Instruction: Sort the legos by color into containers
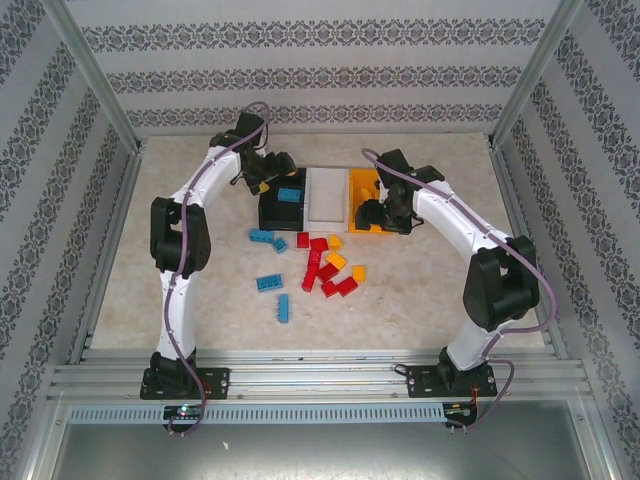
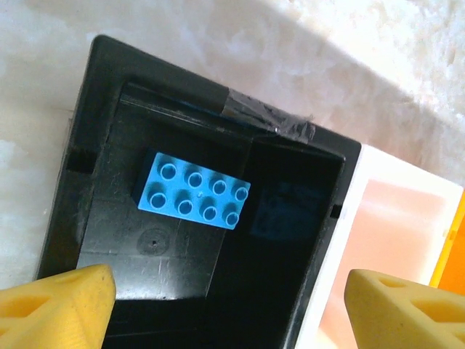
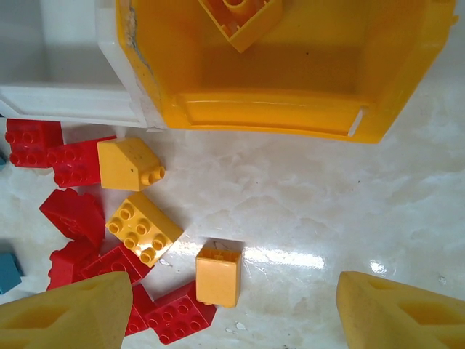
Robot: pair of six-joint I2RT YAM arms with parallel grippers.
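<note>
Three bins stand in a row at upper centre of the overhead view: the black bin [image 1: 280, 221], the white bin [image 1: 328, 200] and the orange-yellow bin [image 1: 360, 185]. My left gripper [image 2: 231, 305] hangs over the black bin, fingers spread wide with nothing between them. A light blue eight-stud brick [image 2: 195, 191] lies flat on the bin's floor, studs up. My right gripper [image 3: 234, 309] is likewise spread and empty, well above the table, over the near end of the orange-yellow bin. That bin holds one orange brick [image 3: 240, 16] at the top edge of the wrist frame. The loose legos [image 1: 320, 265] lie below the bins, blue ones to the left, red and yellow crowded together at centre.

My worry is the crowding. The smooth-faced yellow block [image 3: 218, 276] at lower centre of the right wrist view sits just beside a red brick [image 3: 178, 316]. A finger coming down on that side could land on the red one, shove the cluster, or clamp both, which would put red in the wrong bin. The tabletop looks polished, pale and marbled with a bright glare patch, so I would expect a nudged brick to skid. The sloped yellow piece [image 3: 131, 163] offers no parallel faces on its wedge side and could squirt out of a pinch.

All the bricks are hard, glossy moulded plastic with round studs. The finger pads [image 3: 65, 313] are matte yellow wedges, foam-like in look. A strip of shiny tape [image 2: 269, 120] crosses the black bin's upper rim.
</note>
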